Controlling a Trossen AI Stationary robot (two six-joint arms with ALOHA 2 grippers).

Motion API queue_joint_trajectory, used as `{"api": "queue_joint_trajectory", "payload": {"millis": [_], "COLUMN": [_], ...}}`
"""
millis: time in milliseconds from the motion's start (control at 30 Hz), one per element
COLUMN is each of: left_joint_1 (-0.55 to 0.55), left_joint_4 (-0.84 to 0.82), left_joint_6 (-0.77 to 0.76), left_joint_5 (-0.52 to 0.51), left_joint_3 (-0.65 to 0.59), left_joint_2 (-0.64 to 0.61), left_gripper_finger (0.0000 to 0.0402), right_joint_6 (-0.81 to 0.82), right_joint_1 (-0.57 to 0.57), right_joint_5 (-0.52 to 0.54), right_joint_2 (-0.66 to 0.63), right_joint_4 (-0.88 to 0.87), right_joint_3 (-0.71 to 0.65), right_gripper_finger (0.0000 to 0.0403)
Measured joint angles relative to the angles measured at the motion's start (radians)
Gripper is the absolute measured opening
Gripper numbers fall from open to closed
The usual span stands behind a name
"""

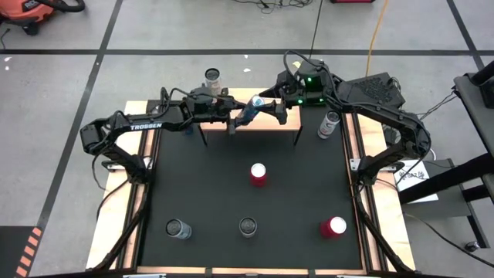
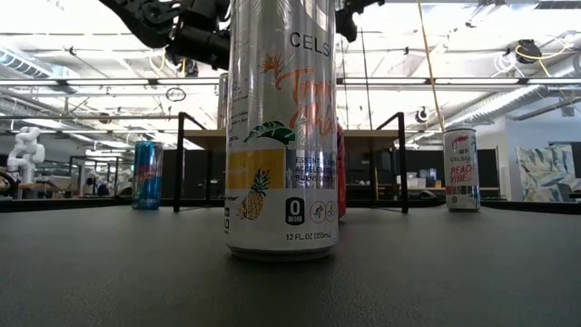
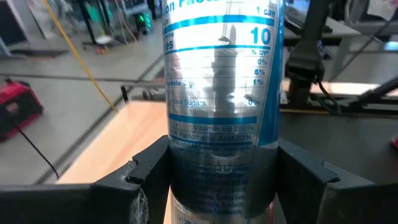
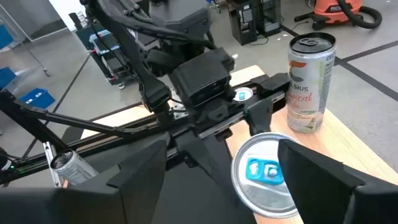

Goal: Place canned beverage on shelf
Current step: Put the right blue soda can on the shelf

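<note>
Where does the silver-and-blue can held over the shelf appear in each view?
High view: silver-and-blue can, tilted above the shelf, top centre.
Low view: not visible; the tall Celsius can blocks the middle.
Left wrist view: fills the centre, between the left fingers.
Right wrist view: its top, between the right fingers.
Shared landmark: the light-wood shelf.

One can [image 1: 212, 76] stands on the shelf [image 1: 266, 117], six more on the mat [image 1: 208, 193].

floor [image 1: 193, 31]: grey concrete, black tape lines | ceiling [image 2: 508, 27]: white trusses, bright | red vacuum [image 1: 31, 11]
</note>
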Motion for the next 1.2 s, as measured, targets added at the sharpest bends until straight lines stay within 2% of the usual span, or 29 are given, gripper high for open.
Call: {"api": "queue_joint_trajectory", "payload": {"millis": [167, 433, 600, 967, 1200], "left_joint_1": [0.001, 0.006, 0.021, 0.059, 0.117], "left_joint_4": [0.136, 0.294, 0.317, 0.337, 0.376], "left_joint_6": [-0.044, -0.078, -0.078, -0.077, -0.078], "left_joint_5": [-0.005, -0.092, -0.14, -0.142, -0.068], "left_joint_3": [-0.049, -0.161, -0.176, -0.176, -0.176], "left_joint_2": [-0.001, 0.001, 0.0, 0.06, 0.073], "left_gripper_finger": [0.0222, 0.0222, 0.0222, 0.0222, 0.0222], "right_joint_6": [0.0, 0.0, 0.0, 0.0, 0.0], "right_joint_1": [0.0, 0.0, 0.0, 0.0, 0.018], "right_joint_5": [0.0, 0.001, 0.001, 0.002, 0.003], "right_joint_2": [0.0, 0.0, 0.0, 0.0, 0.0], "right_joint_4": [-0.004, -0.003, -0.003, -0.003, -0.003], "right_joint_3": [0.0, 0.0, 0.0, 0.0, 0.0], "right_gripper_finger": [0.0288, 0.0288, 0.0288, 0.0288, 0.0288]}}
